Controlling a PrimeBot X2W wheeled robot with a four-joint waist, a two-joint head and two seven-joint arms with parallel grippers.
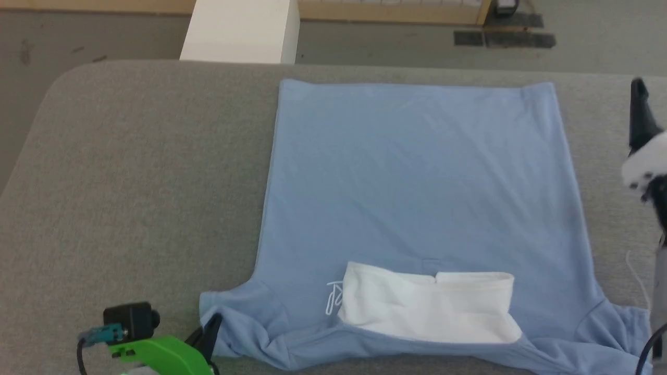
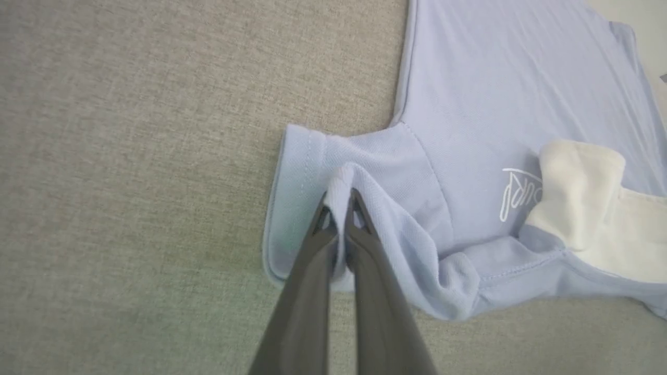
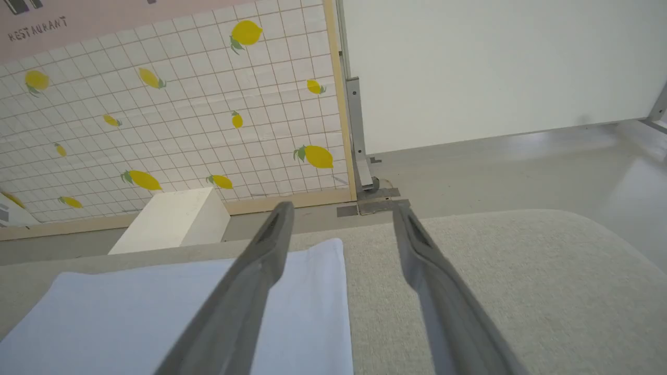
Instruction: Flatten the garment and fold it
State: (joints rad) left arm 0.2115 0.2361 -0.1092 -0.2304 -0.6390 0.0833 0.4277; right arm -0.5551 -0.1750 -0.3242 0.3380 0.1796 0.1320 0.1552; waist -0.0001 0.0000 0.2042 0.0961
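The light blue garment (image 1: 417, 187) lies spread on the grey table, hem at the far side, collar side near me. Its white fabric section (image 1: 430, 307) sits at the near middle, with the small white logo mark (image 1: 333, 298) just left of it. My left gripper (image 2: 340, 200) is shut on a raised fold of the garment's left sleeve (image 2: 312, 172); in the head view it sits at the lower left (image 1: 211, 330). My right gripper (image 3: 341, 213) stands open in the air past the garment's right edge (image 3: 292, 291), holding nothing, its dark finger (image 1: 640, 112) at the right border.
The grey padded table (image 1: 135, 182) has a rounded far left corner and broad bare room left of the garment. Beyond its far edge stands a white box (image 1: 239, 31) on the floor, in front of a tiled lemon-patterned panel (image 3: 172, 114).
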